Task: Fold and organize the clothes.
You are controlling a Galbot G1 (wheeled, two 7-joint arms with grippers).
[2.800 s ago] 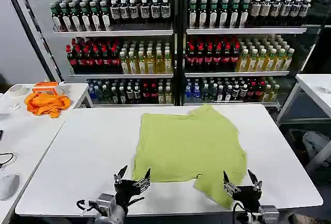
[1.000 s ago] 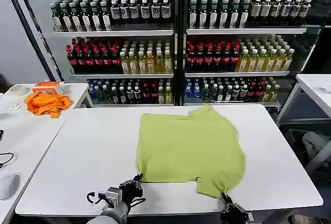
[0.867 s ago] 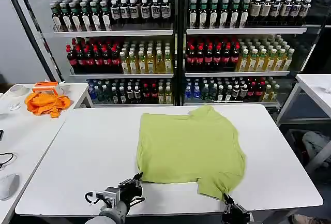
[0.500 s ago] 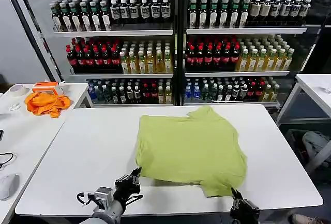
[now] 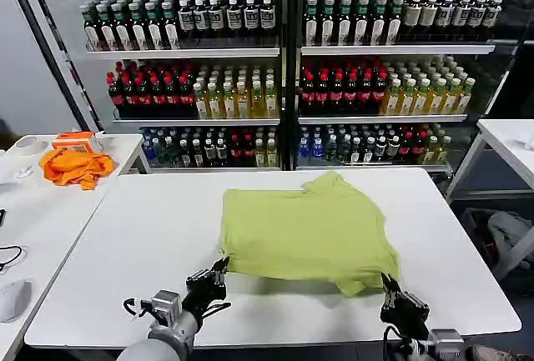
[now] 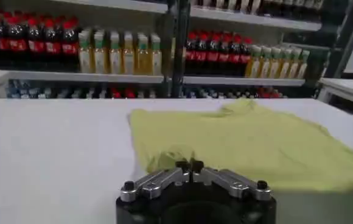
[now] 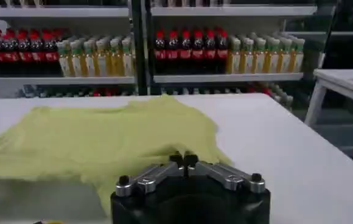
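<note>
The clothes, a plain light yellow-green T-shirt (image 5: 304, 232), lie spread on the white table (image 5: 142, 228), collar toward the right. The near side edge is raised off the table with a shadow under it. My left gripper (image 5: 219, 270) is shut on the hem's near-left corner. My right gripper (image 5: 389, 283) is shut on the near-right corner. In the left wrist view the fingertips (image 6: 190, 165) meet with the T-shirt (image 6: 255, 140) bunched between them. In the right wrist view that gripper (image 7: 183, 159) pinches the T-shirt (image 7: 103, 140) the same way.
A bright orange cloth heap (image 5: 75, 166) lies on the side table at the left, with a mouse (image 5: 12, 299) and cable nearer me. Shelves of bottles (image 5: 284, 77) stand behind the table. Another white table (image 5: 509, 139) is at the far right.
Both grippers went from open to shut on the near side edge. They have lifted it.
</note>
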